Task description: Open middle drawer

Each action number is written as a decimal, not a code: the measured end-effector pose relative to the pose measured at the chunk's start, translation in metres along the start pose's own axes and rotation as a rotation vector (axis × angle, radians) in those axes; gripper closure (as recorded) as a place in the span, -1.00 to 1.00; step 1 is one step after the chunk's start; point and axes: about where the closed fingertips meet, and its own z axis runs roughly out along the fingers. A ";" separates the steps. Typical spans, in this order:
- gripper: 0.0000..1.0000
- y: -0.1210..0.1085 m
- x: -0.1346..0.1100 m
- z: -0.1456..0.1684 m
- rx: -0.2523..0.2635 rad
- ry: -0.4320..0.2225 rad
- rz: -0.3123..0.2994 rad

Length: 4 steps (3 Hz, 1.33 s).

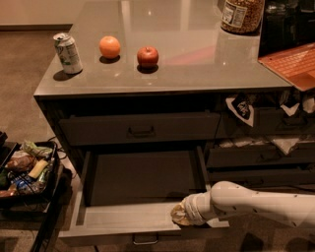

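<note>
Mid drawer (140, 183) stands well out; tool (179, 215) at its front lip, 5 o'clock corner, prob. to pull; grip: can't tell.

We see the surface (197, 64) as a smooth, glossy grey top that throws back the lights. At its far left, the can (68, 53) has a shiny metal skin. The orange (110, 47) looks matt and finely dimpled, and the apple (147, 56) smooth and glossy. The jar (242, 15) at the far right is clear, with a paper-like label. The middle drawer (140, 179) is smooth and matt inside. The claw (179, 215), at the near right of that drawer's front edge, ends an arm (256, 202) in a smooth, white, faintly shiny plastic-looking shell. The floor (24, 74) at the left looks like rough, matt carpet.
</note>
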 end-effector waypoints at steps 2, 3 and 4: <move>1.00 -0.014 -0.015 0.000 0.150 -0.292 0.089; 1.00 -0.011 -0.010 0.003 0.162 -0.322 0.103; 1.00 -0.011 -0.011 0.003 0.159 -0.316 0.100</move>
